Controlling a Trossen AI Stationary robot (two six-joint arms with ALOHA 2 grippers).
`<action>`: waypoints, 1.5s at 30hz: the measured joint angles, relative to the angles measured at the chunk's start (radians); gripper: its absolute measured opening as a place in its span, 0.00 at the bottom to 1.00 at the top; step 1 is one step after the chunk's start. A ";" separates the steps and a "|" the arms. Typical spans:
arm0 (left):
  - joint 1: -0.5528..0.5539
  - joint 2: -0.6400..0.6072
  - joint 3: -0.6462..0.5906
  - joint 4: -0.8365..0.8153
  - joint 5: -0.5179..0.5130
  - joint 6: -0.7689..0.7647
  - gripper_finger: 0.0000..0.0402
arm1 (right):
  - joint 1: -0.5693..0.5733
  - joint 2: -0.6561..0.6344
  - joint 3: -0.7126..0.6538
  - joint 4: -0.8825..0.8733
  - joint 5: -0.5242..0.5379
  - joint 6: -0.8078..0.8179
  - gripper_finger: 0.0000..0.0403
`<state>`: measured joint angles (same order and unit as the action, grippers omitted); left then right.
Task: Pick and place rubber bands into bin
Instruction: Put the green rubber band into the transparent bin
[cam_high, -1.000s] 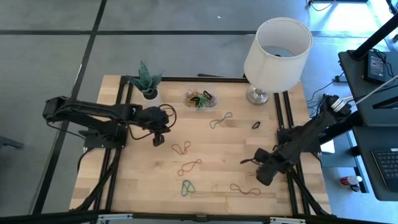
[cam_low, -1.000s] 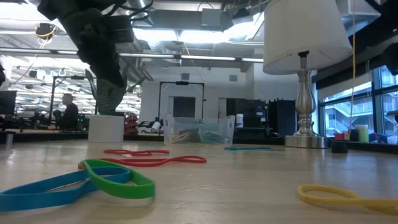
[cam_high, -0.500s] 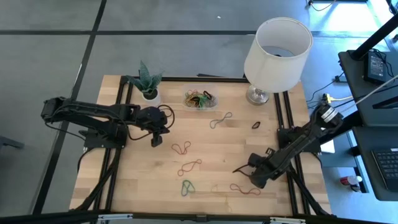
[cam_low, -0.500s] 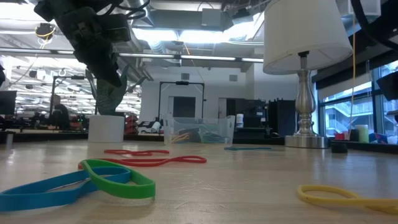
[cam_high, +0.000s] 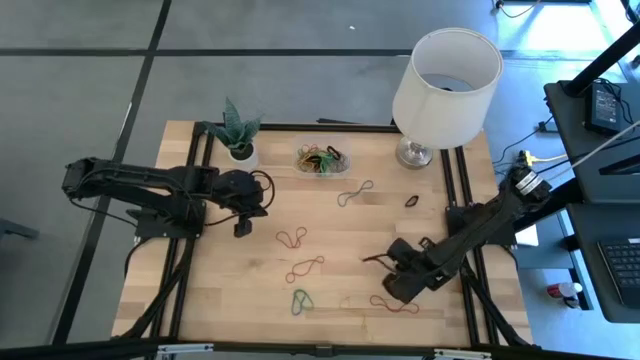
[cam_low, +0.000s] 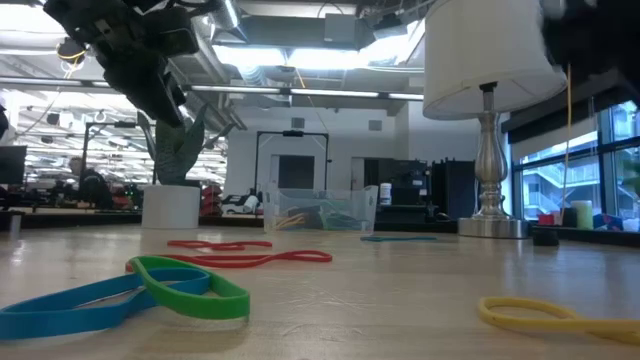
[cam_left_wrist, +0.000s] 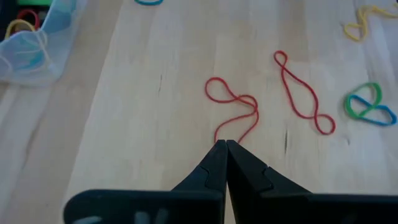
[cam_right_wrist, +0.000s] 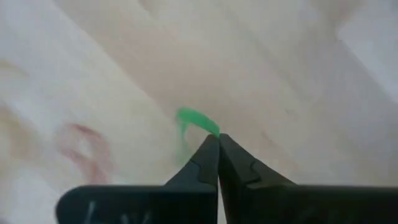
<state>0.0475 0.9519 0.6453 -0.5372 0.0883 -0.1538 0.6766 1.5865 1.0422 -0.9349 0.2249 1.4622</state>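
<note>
The bin (cam_high: 320, 160) is a clear tray at the far middle of the table, with several rubber bands inside. Loose bands lie on the wood: two red ones (cam_high: 292, 238) (cam_high: 305, 268), a green-and-blue one (cam_high: 301, 300), and another red one (cam_high: 395, 305). My left gripper (cam_high: 240, 229) hovers shut left of the first red band, and its tips (cam_left_wrist: 225, 144) stand just short of that band's end (cam_left_wrist: 236, 129). My right gripper (cam_high: 388, 290) is shut, low over the near right of the table. A blurred green bit (cam_right_wrist: 196, 120) shows at its tips (cam_right_wrist: 217, 138). My right gripper has its shut fingertips right beside the green bit (cam_right_wrist: 210, 127), but the wrist view is blurred. I cannot tell whether they touch it or hold it. My left gripper touches nothing.
A lamp (cam_high: 445, 80) with a white shade and metal base (cam_high: 415, 155) stands at the far right. A small plant in a white pot (cam_high: 240, 145) stands at the far left. A teal band (cam_high: 355, 192) and a black band (cam_high: 412, 200) lie right of the bin.
My right gripper has swung toward the table's left edge, from beside the right rail to above the red band at the near right. The bands on the table lie as before.
</note>
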 joint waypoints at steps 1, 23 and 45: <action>0.000 -0.009 0.000 -0.010 0.000 0.013 0.01 | -0.014 0.000 0.037 -0.005 0.026 -0.001 0.00; 0.000 -0.050 0.000 -0.034 -0.005 0.087 0.00 | -0.585 0.384 0.803 0.199 0.319 -0.907 0.00; 0.000 -0.050 0.000 0.012 -0.008 0.044 0.01 | -0.972 0.727 0.912 0.388 0.217 -1.061 0.07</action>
<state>0.0478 0.9020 0.6449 -0.5247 0.0799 -0.1097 -0.2955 2.3131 1.9541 -0.5467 0.4415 0.4015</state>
